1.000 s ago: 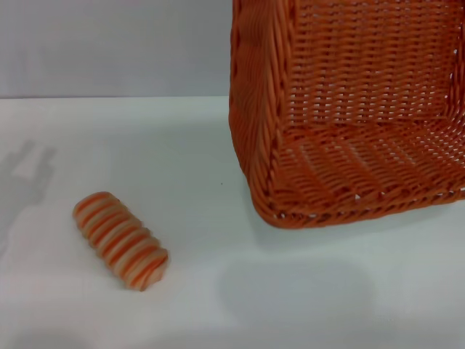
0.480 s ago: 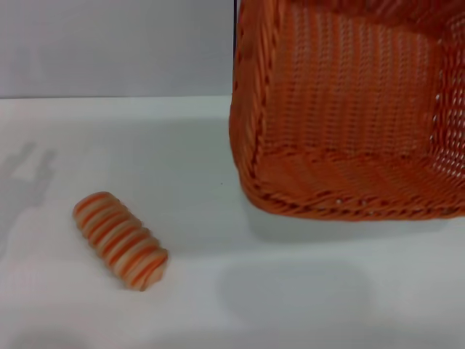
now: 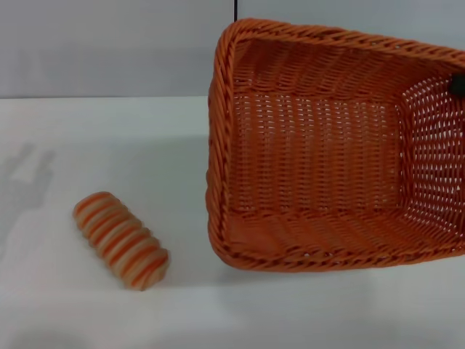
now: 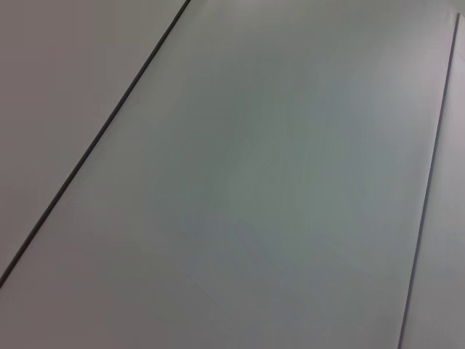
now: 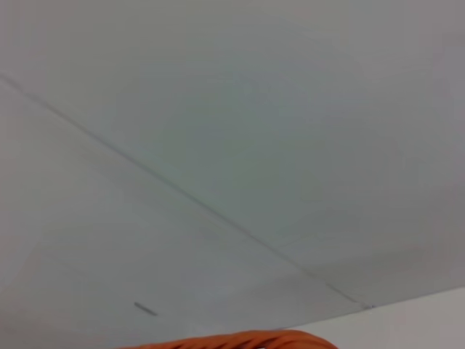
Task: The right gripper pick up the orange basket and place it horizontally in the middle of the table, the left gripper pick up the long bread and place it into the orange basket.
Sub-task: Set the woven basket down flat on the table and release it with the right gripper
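Right gripper (image 3: 458, 85) shows only as a small dark bit at the far right edge of the head view, up against the right end of the orange basket (image 3: 320, 145). It seems to be holding that end, but I cannot tell how wide its jaws are.

Going from left to right: a faint grey shadow lies on the white table (image 3: 109, 145) at the far left. Next comes the long bread (image 3: 120, 241), stripy orange and cream, lying flat and slanted on the table. It is well apart from the basket. Then comes the big basket, filling the right half of the head view. It is tipped so its open side faces the camera, and you can see right down to its woven bottom. Its near-left corner looks low, close to the table.

To do this step well, I think the basket should be turned level, long side across the middle of the table, and set down softly so it does not bump the bread.

Left gripper is not in sight. Its wrist view shows only a plain grey wall.
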{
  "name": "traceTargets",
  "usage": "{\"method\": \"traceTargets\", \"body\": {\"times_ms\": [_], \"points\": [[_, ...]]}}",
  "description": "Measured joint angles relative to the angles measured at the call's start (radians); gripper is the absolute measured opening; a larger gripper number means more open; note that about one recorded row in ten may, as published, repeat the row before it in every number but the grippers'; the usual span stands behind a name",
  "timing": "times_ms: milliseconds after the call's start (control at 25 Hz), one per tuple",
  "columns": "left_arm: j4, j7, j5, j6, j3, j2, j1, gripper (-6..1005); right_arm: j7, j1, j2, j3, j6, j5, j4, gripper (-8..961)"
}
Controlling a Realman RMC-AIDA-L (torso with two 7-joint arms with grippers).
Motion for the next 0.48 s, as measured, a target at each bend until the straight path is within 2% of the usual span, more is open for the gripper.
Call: {"method": "traceTargets", "body": {"times_ms": [160,480], "points": [[0.0,0.0,0.001,-0.001,0.0,0.0,0.003,432,-0.005,-0.013,0.007,-0.002,0.052,-0.001,0.018,211],[0.0,0.002,0.001,-0.009,-0.002,0.0,0.011,432,-0.035,-0.013,0.005,-0.029,0.069,-0.027,0.055,211]]}}
